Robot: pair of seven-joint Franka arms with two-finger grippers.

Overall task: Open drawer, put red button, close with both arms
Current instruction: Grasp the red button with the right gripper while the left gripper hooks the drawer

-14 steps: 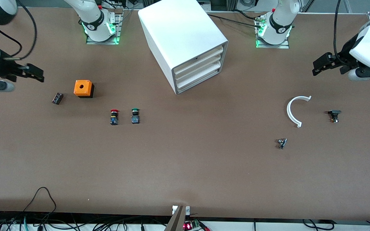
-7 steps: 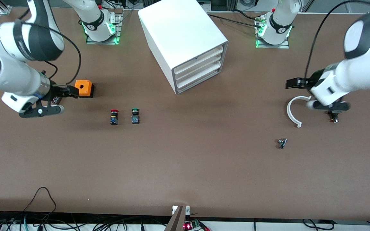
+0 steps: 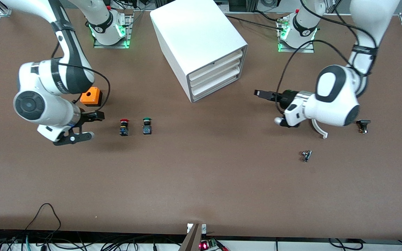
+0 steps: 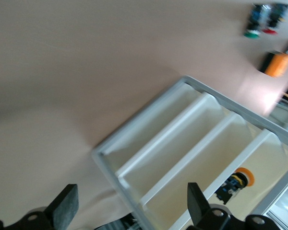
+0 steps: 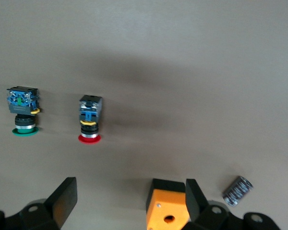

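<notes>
The red button [image 3: 124, 127] is seen lying on the counter [image 3: 201, 181], just beside the green-capped button [image 3: 147, 126], which lies at its 3 o'clock in the front view. The right tool [image 3: 96, 116] is held high over the counter near the button, at its 9 o'clock, with its fingers [image 5: 62, 201] spread wide and nothing between them. The orange box [image 3: 90, 96] is partly covered by the right arm. The drawer [image 3: 218, 71] sits shut in the white cabinet [image 3: 197, 42]. The left tool [image 3: 262, 93] is held over the counter in front of the cabinet, fingers [image 4: 65, 211] wide apart and empty. The white curved piece [image 3: 319, 129] is largely hidden under the left arm.
</notes>
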